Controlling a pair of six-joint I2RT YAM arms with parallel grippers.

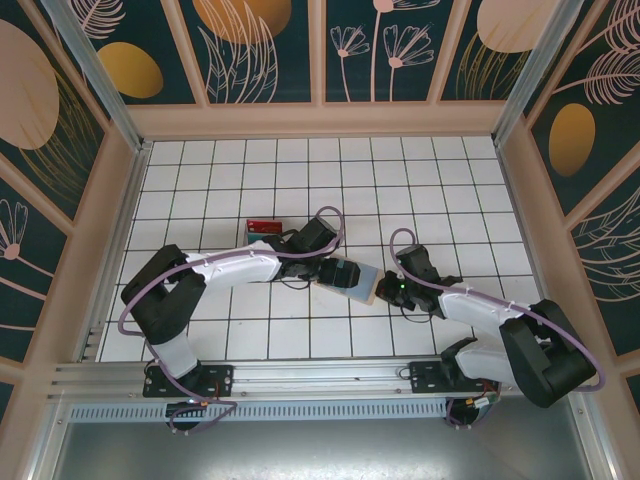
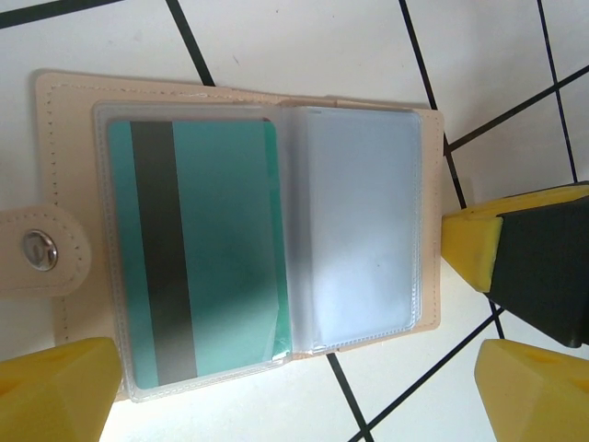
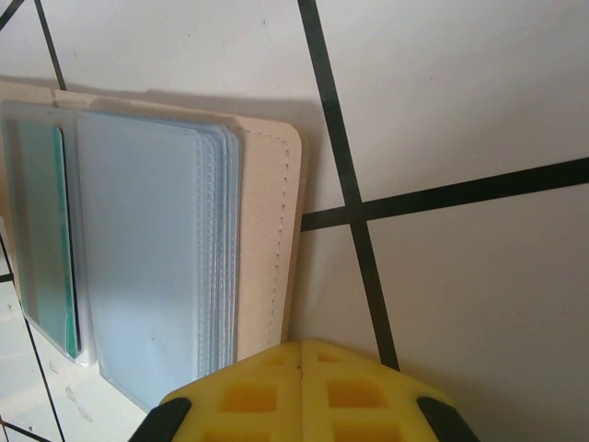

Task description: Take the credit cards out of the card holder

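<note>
The card holder (image 2: 248, 101) lies open on the tiled table, tan with clear sleeves. A teal-green credit card (image 2: 212, 249) with a dark stripe sits in its left sleeve; the right sleeve (image 2: 363, 221) looks empty. My left gripper (image 2: 294, 405) hangs open over the holder, one yellow finger (image 2: 55, 391) at each side. My right gripper (image 3: 302, 391) is shut, its tip touching the holder's tan edge (image 3: 267, 230). In the top view both grippers, left (image 1: 335, 272) and right (image 1: 383, 290), meet at the holder (image 1: 355, 280). A red credit card (image 1: 263, 226) lies loose on the table.
The white tiled table (image 1: 230, 180) is ringed by tan walls (image 1: 110, 230) on three sides. The left arm's purple cable (image 1: 320, 215) loops above its wrist. Open tiles stretch behind and to both sides of the holder.
</note>
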